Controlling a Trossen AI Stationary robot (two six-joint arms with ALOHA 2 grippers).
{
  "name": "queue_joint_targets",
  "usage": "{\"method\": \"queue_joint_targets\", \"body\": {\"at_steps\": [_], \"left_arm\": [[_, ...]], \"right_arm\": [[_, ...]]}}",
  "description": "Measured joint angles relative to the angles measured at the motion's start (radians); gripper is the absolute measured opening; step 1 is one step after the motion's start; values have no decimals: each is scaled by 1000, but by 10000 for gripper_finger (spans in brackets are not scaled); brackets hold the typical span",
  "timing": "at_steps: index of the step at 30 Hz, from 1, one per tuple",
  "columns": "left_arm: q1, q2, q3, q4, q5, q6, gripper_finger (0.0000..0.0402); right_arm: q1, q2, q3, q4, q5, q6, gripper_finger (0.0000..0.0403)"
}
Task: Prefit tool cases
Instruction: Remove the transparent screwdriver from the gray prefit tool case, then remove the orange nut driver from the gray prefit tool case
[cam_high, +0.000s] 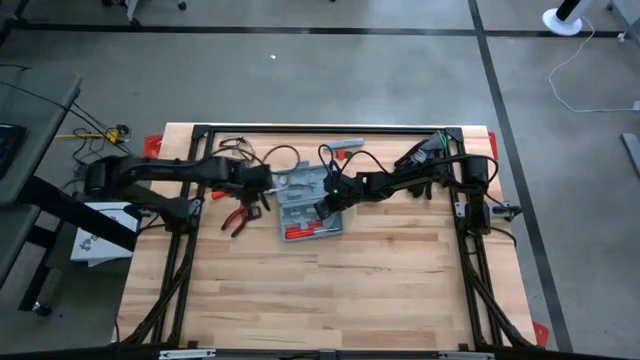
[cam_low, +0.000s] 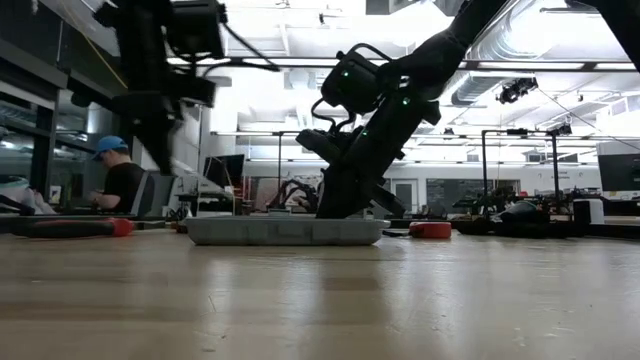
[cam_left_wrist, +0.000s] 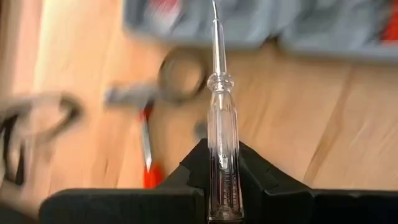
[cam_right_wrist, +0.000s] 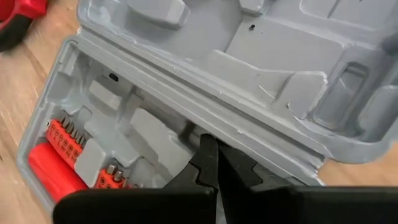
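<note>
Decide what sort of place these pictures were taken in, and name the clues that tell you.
Probably a robotics lab or workshop: a wooden worktable on a bare concrete floor, benches with equipment beyond, and a person seated at a desk under exposed ceiling ducts.

You see red-handled pliers (cam_high: 236, 218) lying on the wooden table (cam_high: 320, 290), and a seated person (cam_low: 118, 178) beyond.

Grey-blue rectangular plastic hinged tool case (cam_high: 309, 206), lying open and flat near the table's far middle, moulded recesses empty across most of both halves, red bit holder in one corner
</note>
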Motion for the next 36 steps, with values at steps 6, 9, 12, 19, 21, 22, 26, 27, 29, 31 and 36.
{"method": "queue_joint_targets", "body": {"at_steps": [6,9,12,19,21,22,26,27,29,31,36], "left_arm": [[0,-86,-47,-140,-73,-209,28],[0,-113,-72,-161,-90,-257,44],[0,-132,-90,-154,-75,-265,90],[0,-131,-98,-125,-94,-265,141],[0,-131,-98,-116,-98,-264,144],[0,-131,-98,-117,-97,-265,144],[0,-131,-98,-112,-82,-264,146],[0,-130,-98,-111,-82,-264,146],[0,-130,-97,-110,-82,-264,146],[0,-130,-98,-104,-81,-264,146],[0,-130,-97,-92,-81,-264,147]], "right_arm": [[6,-1,0,-4,9,3,0],[14,-1,0,-3,18,3,0],[23,-13,-2,-10,22,2,0],[27,-61,-6,-39,58,-7,0],[26,-68,-6,-47,60,-18,0],[26,-69,-6,-51,60,-22,0],[31,-70,-5,-69,58,-22,0],[33,-71,-5,-75,57,-22,0],[38,-72,-5,-80,59,-23,0],[39,-72,-4,-80,53,-16,0],[42,-92,-5,-48,36,-6,0]]}}
